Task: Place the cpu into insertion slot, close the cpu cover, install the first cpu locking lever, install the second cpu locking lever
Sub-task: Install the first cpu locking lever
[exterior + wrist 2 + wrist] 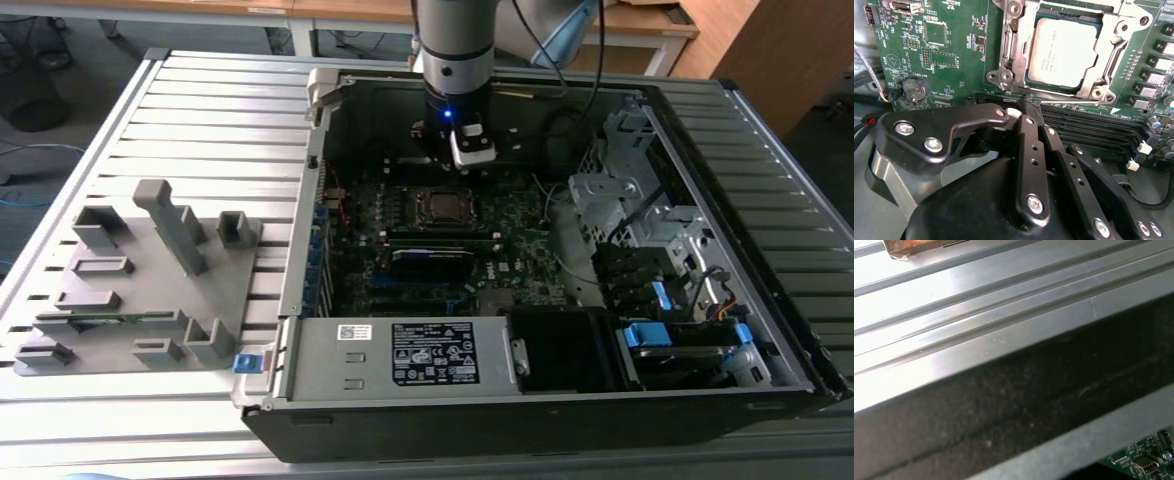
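In the second wrist view the cpu (1061,47) lies flat in the insertion slot (1030,75), its dull silver top showing. The cpu cover (1089,86) is down around it as a silver frame. Thin metal locking levers (1005,45) run along two sides of the frame; I cannot tell whether they are latched. My gripper (1029,106) hangs just off the socket's edge, over the memory slots, with its black fingers (1024,150) shut and nothing between them. In the exterior view the gripper (463,165) hovers inside the open case, just behind the socket (441,206).
The case walls (314,200) surround the green board. A power supply (400,352) fills the front and a drive cage (641,220) the exterior view's right. Black memory slots (1094,127) and a coin battery (914,90) lie near the fingers. A grey fixture block (134,280) sits at the left.
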Controlling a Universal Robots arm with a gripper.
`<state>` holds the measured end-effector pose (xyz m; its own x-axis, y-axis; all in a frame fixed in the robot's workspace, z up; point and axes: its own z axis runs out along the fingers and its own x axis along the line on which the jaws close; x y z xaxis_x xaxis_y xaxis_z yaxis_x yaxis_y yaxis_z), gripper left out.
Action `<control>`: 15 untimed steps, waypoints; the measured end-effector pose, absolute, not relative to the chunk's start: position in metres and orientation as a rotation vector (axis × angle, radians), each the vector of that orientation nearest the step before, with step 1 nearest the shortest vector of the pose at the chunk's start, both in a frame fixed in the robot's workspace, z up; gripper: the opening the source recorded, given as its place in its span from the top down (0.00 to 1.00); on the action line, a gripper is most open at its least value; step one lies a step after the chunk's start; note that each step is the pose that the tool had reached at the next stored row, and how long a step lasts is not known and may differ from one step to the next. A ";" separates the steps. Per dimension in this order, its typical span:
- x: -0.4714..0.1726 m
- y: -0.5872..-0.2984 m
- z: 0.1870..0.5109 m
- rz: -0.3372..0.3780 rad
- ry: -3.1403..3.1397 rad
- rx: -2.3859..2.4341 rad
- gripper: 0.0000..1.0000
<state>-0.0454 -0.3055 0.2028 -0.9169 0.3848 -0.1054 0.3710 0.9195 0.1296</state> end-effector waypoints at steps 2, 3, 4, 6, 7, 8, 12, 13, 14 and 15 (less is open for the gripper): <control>-0.046 -0.306 0.203 0.170 2.948 0.583 0.89; -0.046 -0.306 0.203 0.176 2.945 0.583 0.89; -0.047 -0.306 0.203 0.180 2.943 0.583 0.89; -0.047 -0.305 0.203 0.182 2.941 0.582 0.89; -0.048 -0.305 0.203 0.182 2.939 0.582 0.89; -0.049 -0.306 0.203 0.182 2.938 0.581 0.89; -0.051 -0.305 0.203 0.186 2.924 0.578 0.89; -0.052 -0.305 0.202 0.187 2.920 0.577 0.89; -0.052 -0.305 0.202 0.188 2.916 0.576 0.89; -0.052 -0.305 0.202 0.188 2.913 0.575 0.89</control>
